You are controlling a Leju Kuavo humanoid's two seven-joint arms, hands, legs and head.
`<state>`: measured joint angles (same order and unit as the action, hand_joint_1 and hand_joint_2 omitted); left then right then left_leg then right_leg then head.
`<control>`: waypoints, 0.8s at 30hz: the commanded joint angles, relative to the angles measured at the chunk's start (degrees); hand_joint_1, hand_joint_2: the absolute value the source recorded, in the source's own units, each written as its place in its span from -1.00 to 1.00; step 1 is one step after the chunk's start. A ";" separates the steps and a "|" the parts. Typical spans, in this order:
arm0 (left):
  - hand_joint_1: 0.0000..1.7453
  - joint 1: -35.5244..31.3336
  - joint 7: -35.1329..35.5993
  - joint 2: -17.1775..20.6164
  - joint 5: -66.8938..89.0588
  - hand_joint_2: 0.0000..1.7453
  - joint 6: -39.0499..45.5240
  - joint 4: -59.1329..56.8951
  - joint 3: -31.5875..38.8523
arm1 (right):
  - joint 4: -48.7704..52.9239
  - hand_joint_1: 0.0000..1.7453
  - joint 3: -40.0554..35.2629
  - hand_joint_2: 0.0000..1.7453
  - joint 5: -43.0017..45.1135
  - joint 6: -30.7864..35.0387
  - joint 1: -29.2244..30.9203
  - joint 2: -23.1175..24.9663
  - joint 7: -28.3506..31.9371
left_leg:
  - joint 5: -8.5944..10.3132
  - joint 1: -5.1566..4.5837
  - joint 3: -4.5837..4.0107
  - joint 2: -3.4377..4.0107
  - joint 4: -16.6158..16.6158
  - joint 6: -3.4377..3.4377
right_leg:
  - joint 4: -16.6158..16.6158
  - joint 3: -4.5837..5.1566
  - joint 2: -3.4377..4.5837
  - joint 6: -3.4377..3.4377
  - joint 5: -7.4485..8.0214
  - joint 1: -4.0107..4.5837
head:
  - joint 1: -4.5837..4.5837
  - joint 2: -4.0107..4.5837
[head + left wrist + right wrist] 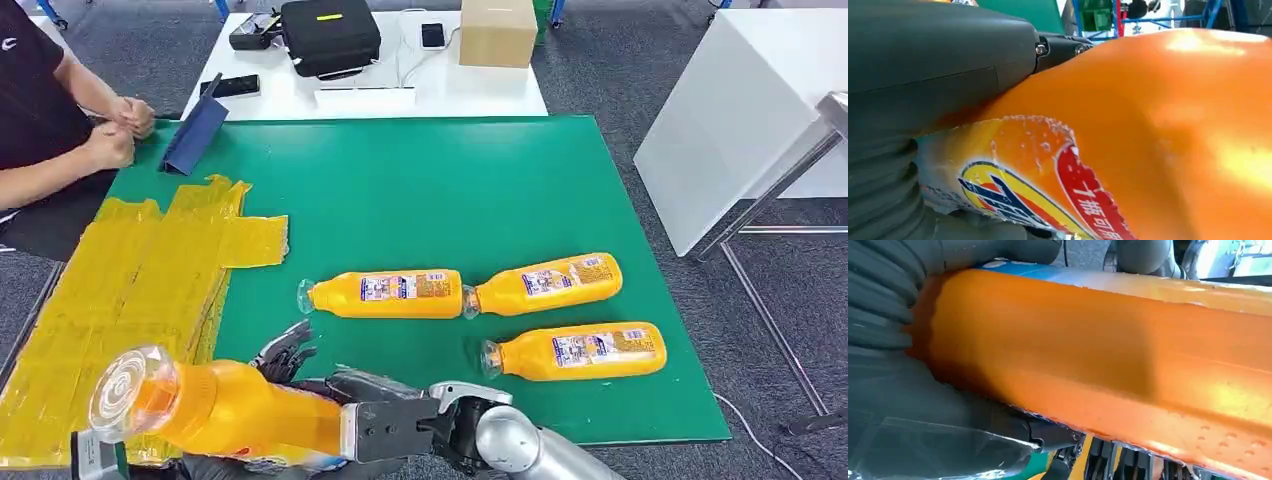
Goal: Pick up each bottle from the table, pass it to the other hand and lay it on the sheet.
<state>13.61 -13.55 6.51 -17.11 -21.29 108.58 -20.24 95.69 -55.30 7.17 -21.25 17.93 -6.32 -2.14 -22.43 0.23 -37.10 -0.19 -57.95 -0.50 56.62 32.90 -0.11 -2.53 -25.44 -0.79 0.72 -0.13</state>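
orange bottle [215, 410] gripped by both right hand [330, 395] and left hand [923, 100], over yellow sheet [120, 290]

Head looks down; wrists close on bottle [230, 405].

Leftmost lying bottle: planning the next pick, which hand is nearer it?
Right. The right hand is closed on the held bottle, at its base end; the left hand is farther, at the cap end of the held bottle.

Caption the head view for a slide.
Both hands hold an orange bottle beside the yellow sheet.
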 commanded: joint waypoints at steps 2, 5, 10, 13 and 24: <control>1.00 -1.95 -0.35 1.99 -0.33 1.00 -1.28 -3.60 -2.55 | -4.61 1.00 -3.45 1.00 0.38 -0.18 2.94 0.15 -0.06 | -0.02 0.00 0.15 0.02 0.06 0.02 | -0.05 -0.15 0.02 0.07 -0.02 0.01 | 0.00 0.00; 1.00 -1.95 -0.35 1.99 -0.33 1.00 -1.28 -3.60 -2.55 | -4.61 1.00 -3.45 1.00 0.38 -0.18 2.94 0.15 -0.06 | -0.03 0.02 0.16 0.01 0.05 0.03 | -0.05 -0.16 0.00 0.08 -0.02 0.02 | 0.00 0.00; 1.00 -1.89 -0.73 1.84 -1.02 1.00 -2.20 -3.67 -2.32 | -4.91 1.00 -3.51 1.00 0.62 -0.26 2.91 0.10 -0.05 | -0.02 0.01 0.13 0.02 0.04 0.02 | -0.04 -0.13 0.01 0.07 -0.01 0.02 | -0.02 0.00; 1.00 -1.74 -0.98 1.57 -1.72 1.00 -2.60 -3.79 -1.97 | -5.38 1.00 -3.43 1.00 0.75 -0.28 2.80 0.10 -0.02 | -0.01 0.00 0.11 0.02 0.05 0.02 | -0.04 -0.10 0.01 0.05 0.00 0.00 | 0.00 0.00; 1.00 1.43 0.60 -0.39 -2.23 1.00 2.44 -1.52 2.33 | -0.83 -1.00 5.33 1.00 -6.07 6.44 -5.09 -3.65 0.88 | -0.06 0.06 0.26 -0.11 0.06 0.01 | -0.14 -0.34 -0.13 0.09 -0.07 0.07 | 0.00 0.00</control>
<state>13.63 -14.34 7.39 -20.61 -22.25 107.47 -19.85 94.27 -56.17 7.38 -19.95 18.24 -6.30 -1.73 -22.43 0.23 -37.10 -0.18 -57.95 -0.50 56.62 32.93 -0.11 -2.53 -25.44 -0.79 0.72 -0.13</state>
